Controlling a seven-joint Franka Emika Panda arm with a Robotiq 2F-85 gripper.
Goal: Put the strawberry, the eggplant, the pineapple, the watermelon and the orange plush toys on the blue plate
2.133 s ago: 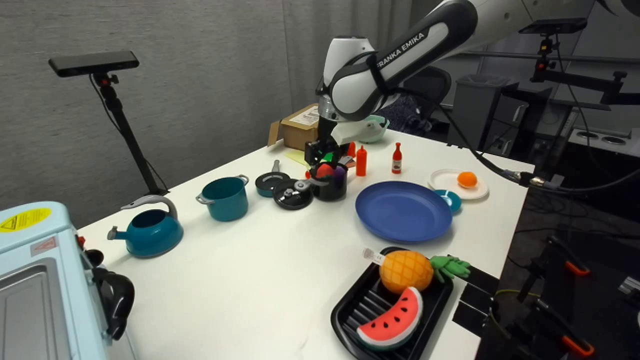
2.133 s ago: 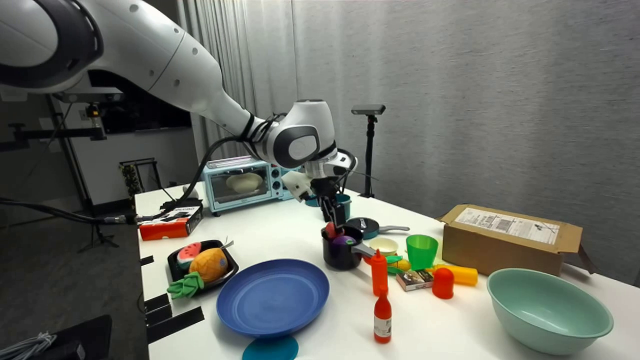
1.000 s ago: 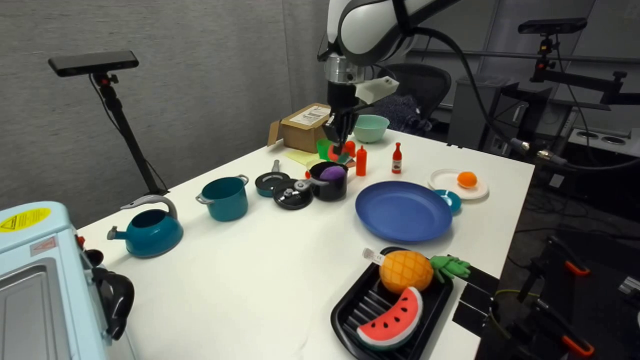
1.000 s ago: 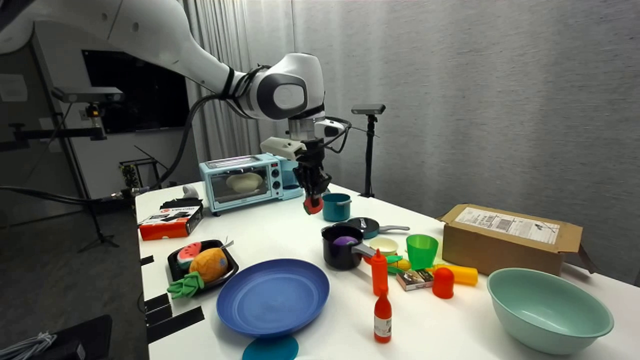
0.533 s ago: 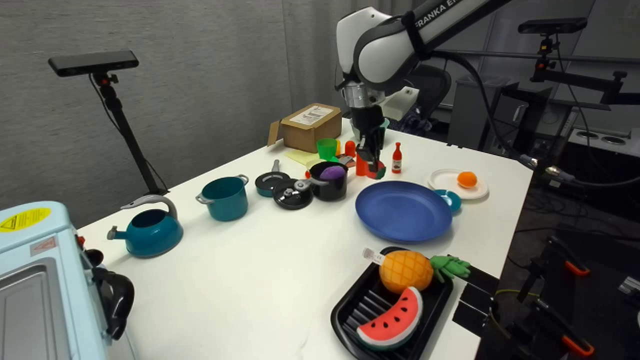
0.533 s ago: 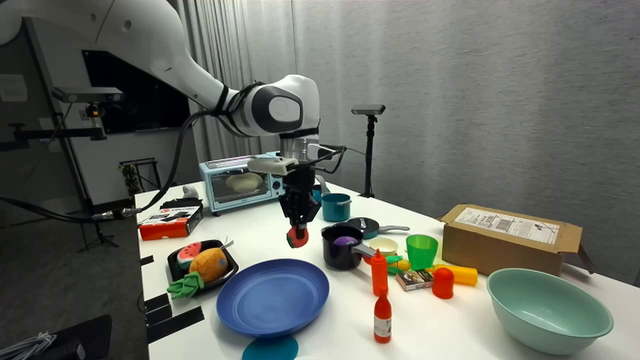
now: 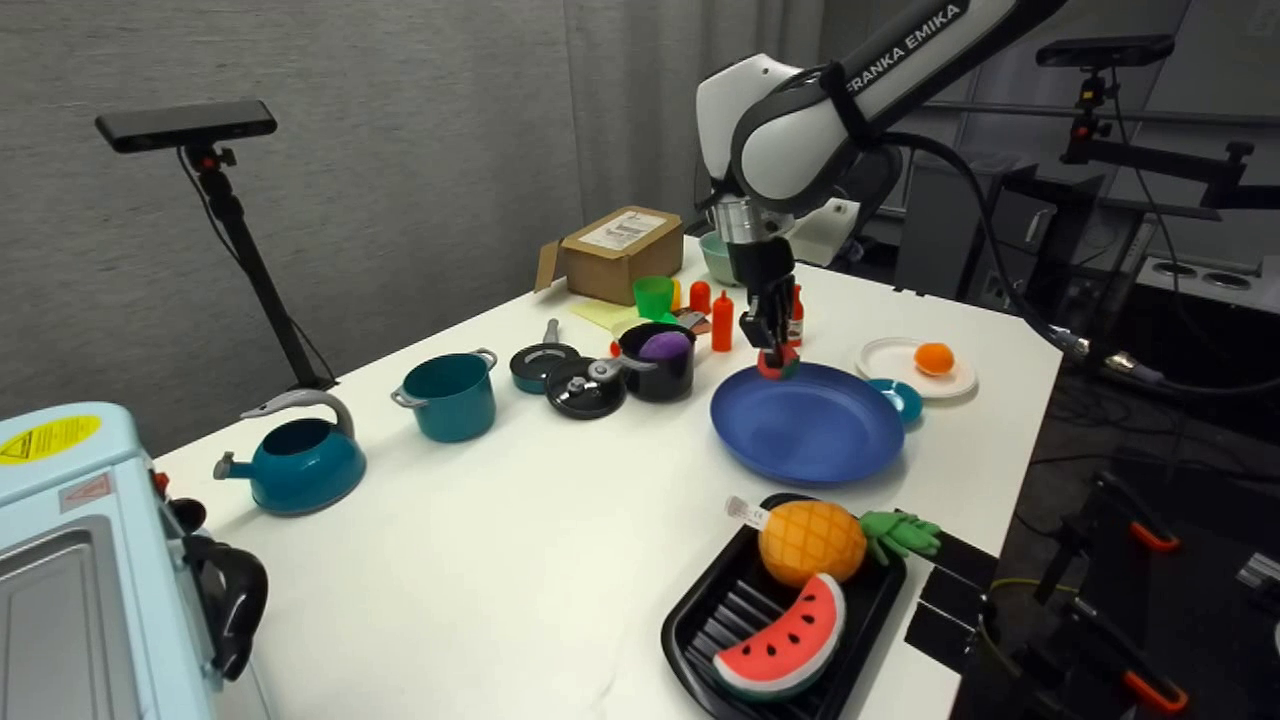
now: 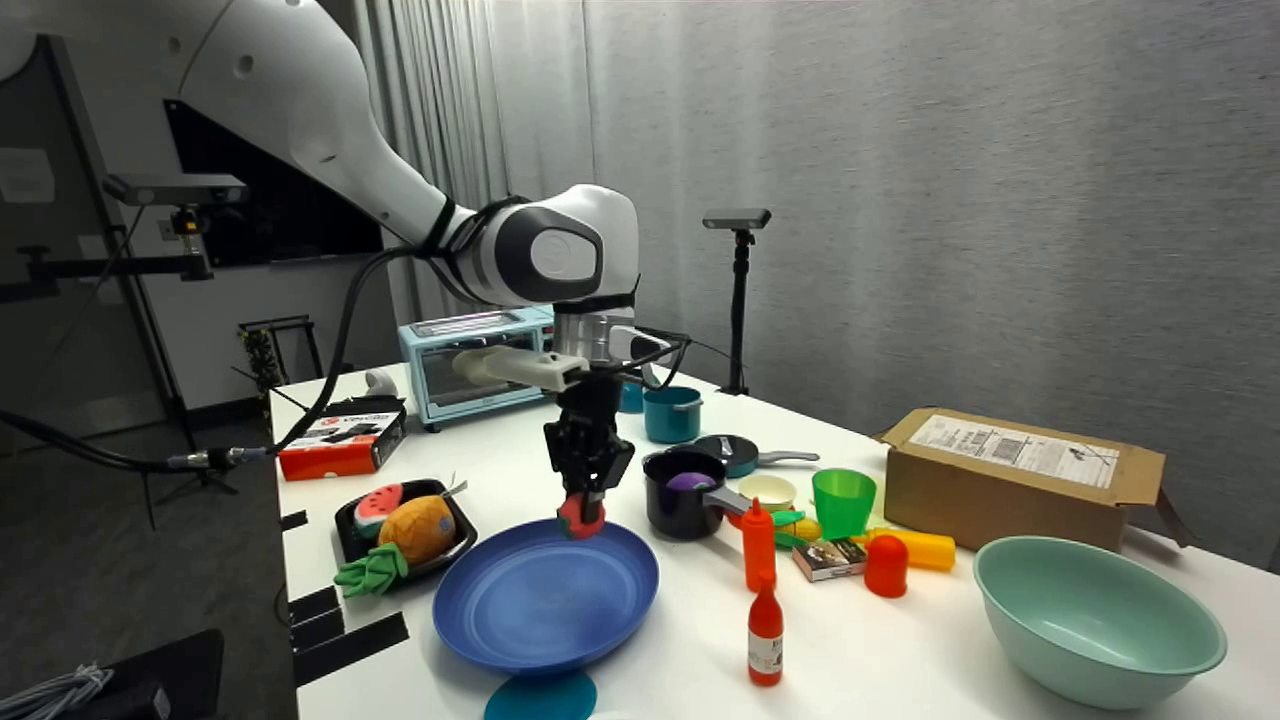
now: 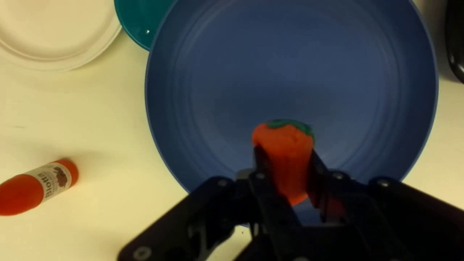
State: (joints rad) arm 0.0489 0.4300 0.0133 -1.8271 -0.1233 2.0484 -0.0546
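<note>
Tabletop (image 7: 520, 560): white, running back toward a grey curtain (image 8: 950, 200).
Gripper (image 9: 288, 159): clamped on the strawberry (image 9: 284, 139) from both sides, aimed downward.
Strawberry: above the blue plate (image 7: 810, 430), seemingly closer to rim than middle; held clear of it, not touching.
Eggplant (image 7: 667, 346): inside the black pot (image 7: 665, 383), apart from the blue plate.
Pineapple (image 7: 812, 543), watermelon (image 7: 785, 645): lying on the black tray (image 7: 738, 610), to the near side of the blue plate in an exterior view.
Orange (image 7: 934, 359): on the white plate (image 7: 882, 366), to the right there.
Rim: likely trouble spot, with a roll onto the tabletop after a release too high or too far out.
Plush skin: possibly snagging on a jaw at release, then dragged over the edge.
Labelled red bottle (image 8: 765, 635): upright near the blue plate; could topple from a careless sideways sweep.
Strawberry against earlier frames: two seconds ago down in the black pot beside the eggplant, now out and above the blue plate; half a second ago short of the rim, now past it and apparently lower.
Eggplant, pineapple, watermelon, orange: unmoved since then.
</note>
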